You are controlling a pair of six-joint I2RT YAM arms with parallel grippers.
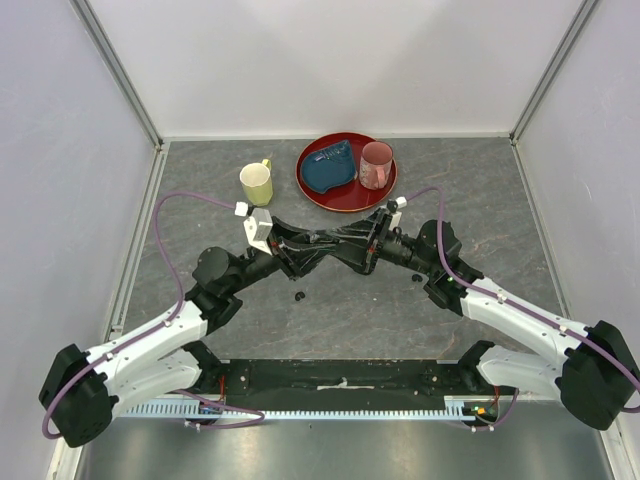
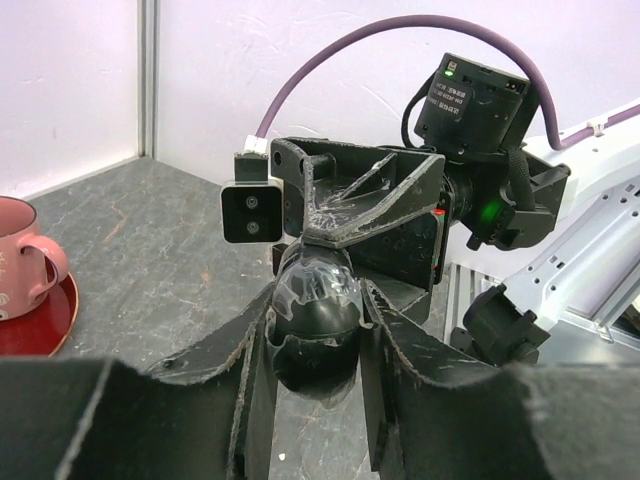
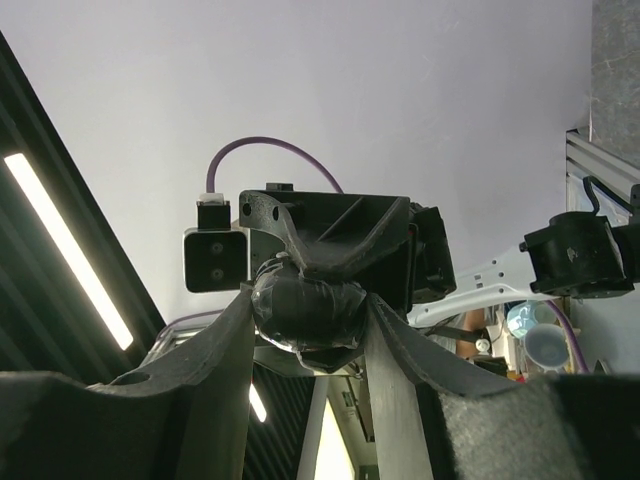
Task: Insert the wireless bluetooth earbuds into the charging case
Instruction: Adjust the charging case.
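Note:
A black oval charging case [image 1: 335, 243], wrapped in clear tape, hangs above the middle of the table between my two grippers. My left gripper [image 1: 318, 247] is shut on it from the left and my right gripper [image 1: 353, 245] from the right. In the left wrist view the case [image 2: 315, 335] sits between my left gripper's [image 2: 317, 300] fingers, its lid looking closed. In the right wrist view the case [image 3: 305, 310] sits between my right gripper's [image 3: 308, 300] fingers. Two tiny black earbuds lie on the table, one [image 1: 299, 296] below the left gripper and one [image 1: 415, 277] by the right arm.
A yellow mug [image 1: 257, 183] stands at the back left. A red plate [image 1: 345, 197] behind the grippers carries a dark blue object [image 1: 329, 168] and a pink mug [image 1: 376, 165]. The pink mug [image 2: 25, 255] also shows in the left wrist view.

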